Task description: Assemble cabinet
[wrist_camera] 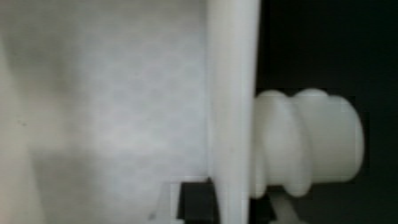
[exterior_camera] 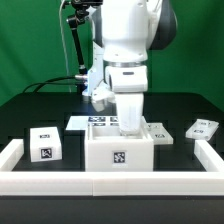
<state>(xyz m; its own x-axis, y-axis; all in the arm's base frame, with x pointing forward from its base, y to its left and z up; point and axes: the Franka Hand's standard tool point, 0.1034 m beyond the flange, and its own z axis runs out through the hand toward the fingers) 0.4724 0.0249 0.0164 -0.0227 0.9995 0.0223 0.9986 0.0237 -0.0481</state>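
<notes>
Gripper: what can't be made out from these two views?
- Exterior view: gripper fingertips hidden behind the wall of the large box; open or shut, cannot tell.
- Wrist view: too close and blurred; only white surfaces and a ribbed white part, identity unclear.
- Exterior view: marker board partly covered by the arm.

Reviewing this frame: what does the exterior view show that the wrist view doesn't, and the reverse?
Exterior view only: the arm with its gripper lowered at the large hollow box, a small cube to the exterior view's left, a flat panel to its right, the marker board behind, and the border rail in front. Wrist view only: a blurred close-up of a thin white edge and a ribbed round white part beside it. Shared: white cabinet plastic, probably the box. Neither view shows whether the gripper is open.
</notes>
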